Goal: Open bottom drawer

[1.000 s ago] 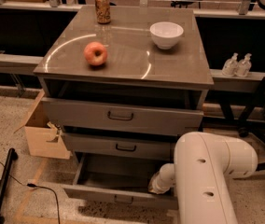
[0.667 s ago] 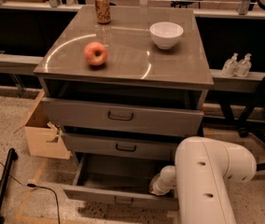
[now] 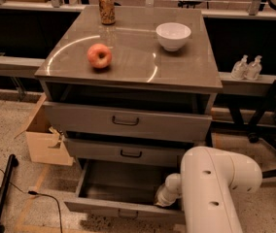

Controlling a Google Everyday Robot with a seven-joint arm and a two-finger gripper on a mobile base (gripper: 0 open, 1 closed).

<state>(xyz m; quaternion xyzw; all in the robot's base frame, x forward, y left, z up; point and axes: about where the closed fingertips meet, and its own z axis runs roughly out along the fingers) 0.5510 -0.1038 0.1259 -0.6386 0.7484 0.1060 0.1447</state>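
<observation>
The bottom drawer (image 3: 113,208) is the lowest of the grey cabinet's three. It stands pulled out toward me, with its dark inside showing and its small bar handle (image 3: 127,213) on the slim front. My gripper (image 3: 163,199) reaches down from the white arm (image 3: 211,188) into the drawer's right front corner, just behind the front panel. The arm and the drawer front hide most of it.
The middle drawer (image 3: 128,152) and top drawer (image 3: 126,121) are slightly out. An apple (image 3: 99,56), a white bowl (image 3: 173,35) and a can (image 3: 107,8) stand on the cabinet top. A cardboard box (image 3: 43,140) sits at the left, a black pole (image 3: 2,193) and cable lie on the floor, and chair legs (image 3: 269,115) stand at the right.
The bottom drawer's front has come slightly further out toward me. The arm has barely shifted.
</observation>
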